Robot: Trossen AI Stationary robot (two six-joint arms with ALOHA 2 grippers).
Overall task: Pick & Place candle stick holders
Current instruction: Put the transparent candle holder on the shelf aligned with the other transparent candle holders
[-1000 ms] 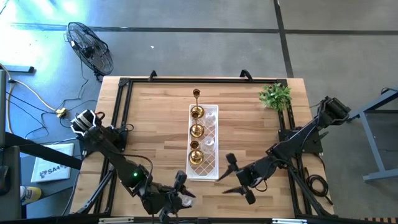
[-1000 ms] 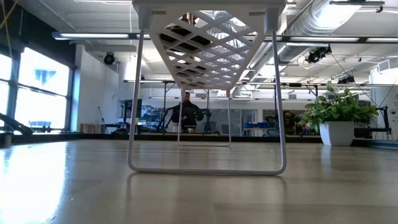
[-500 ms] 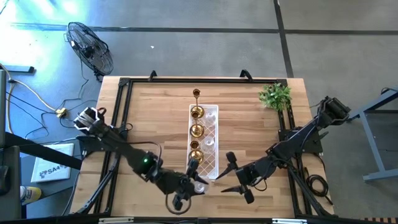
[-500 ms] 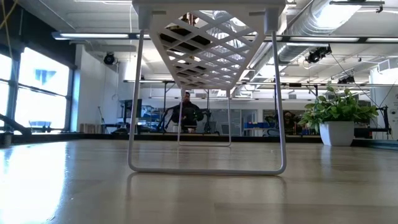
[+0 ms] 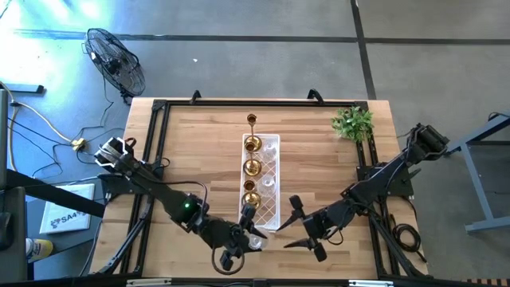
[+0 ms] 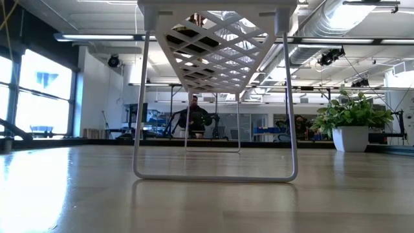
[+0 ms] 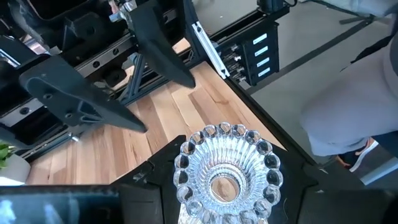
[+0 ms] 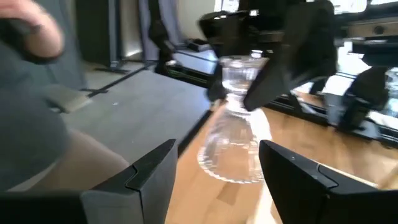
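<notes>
A long white lattice tray [image 5: 272, 209] stands mid-table on wire legs [image 6: 217, 175]. In it sit three brass candle stick holders [image 5: 252, 167] and clear glass ones [image 5: 269, 182]. A taller thin-stemmed brass holder [image 5: 252, 121] stands at the tray's far end. My left gripper [image 5: 249, 231] hovers at the tray's near end, shut on a clear glass holder [image 7: 227, 171], also seen in the right wrist view [image 8: 236, 124]. My right gripper [image 5: 300, 227] is open to its right, with its fingers [image 8: 152, 171] facing that holder and nothing between them. My left gripper pinches the glass holder's narrow upper part [image 8: 244, 70] between its two fingers [image 8: 283, 59]. They come slanting down from the table's near left. The holder stands about upright and a little tilted. Its wide ribbed foot [image 8: 233, 155] is lowest, clear of the table.
A small green plant [image 5: 353, 122] in a white pot [image 6: 350, 138] stands at the far right corner. A black frame [image 5: 155, 127] edges the table. A person's light sleeve [image 7: 354, 93] shows beyond the near edge, and a blurred hand [image 8: 28, 34] shows close by.
My left gripper has carried the glass holder from the near edge toward the table's right and far side, up to the tray's near end, rising slightly. It has kept its hold and then stood still. My right gripper has stayed in place.
</notes>
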